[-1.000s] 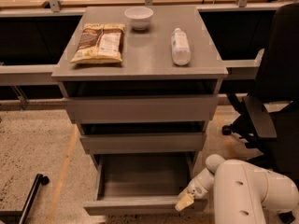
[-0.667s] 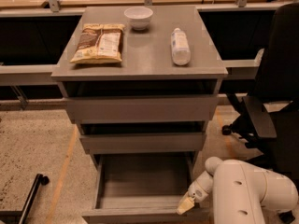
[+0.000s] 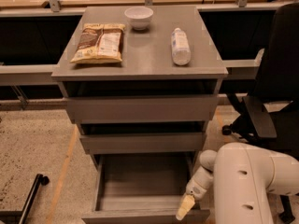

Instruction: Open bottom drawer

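Now we are viewing the bottom drawer [image 3: 140,178] standing well out from the cabinet [image 3: 140,73], its plain grey box showing beneath the middle drawer [image 3: 142,143] and top drawer [image 3: 142,108], both of which are sitting far less proud; the gripper [image 3: 186,212] is sitting low at the bottom drawer's right front corner, touching or just beside the front panel's upper edge; whether it is clenched or released we cannot tell. We are judging the step in hand to be letting go of the drawer and moving away, the pull being done; doing it well is calling for a clear move up and off the panel, with no sideways push at that corner, since an off-centre load may be skewing the box. The arm [image 3: 252,181] is reaching in from the lower right, its white forearm bulking in the foreground, the wrist angling down and left toward the panel. On top, a bag [image 3: 99,42], a bowl [image 3: 139,17] and a bottle [image 3: 180,45] are lying clear of the work.
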Tool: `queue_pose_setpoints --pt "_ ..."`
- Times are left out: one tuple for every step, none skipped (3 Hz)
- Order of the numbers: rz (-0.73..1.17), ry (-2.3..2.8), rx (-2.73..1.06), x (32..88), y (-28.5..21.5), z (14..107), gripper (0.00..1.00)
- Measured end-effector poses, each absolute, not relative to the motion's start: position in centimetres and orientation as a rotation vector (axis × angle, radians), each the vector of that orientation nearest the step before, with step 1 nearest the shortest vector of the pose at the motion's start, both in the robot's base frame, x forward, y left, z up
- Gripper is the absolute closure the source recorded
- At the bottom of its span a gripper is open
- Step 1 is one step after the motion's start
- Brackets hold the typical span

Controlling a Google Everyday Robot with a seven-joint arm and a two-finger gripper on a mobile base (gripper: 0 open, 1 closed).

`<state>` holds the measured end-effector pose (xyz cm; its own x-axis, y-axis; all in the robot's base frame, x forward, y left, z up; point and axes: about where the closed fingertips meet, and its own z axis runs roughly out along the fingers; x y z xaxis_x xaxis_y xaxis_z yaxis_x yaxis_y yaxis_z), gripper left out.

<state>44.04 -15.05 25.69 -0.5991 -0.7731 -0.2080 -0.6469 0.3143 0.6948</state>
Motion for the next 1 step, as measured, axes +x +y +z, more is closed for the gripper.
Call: queue_pose_setpoints --pt "-1.156 -2.386 1.311 42.61 -14.96 26.36 0.0"
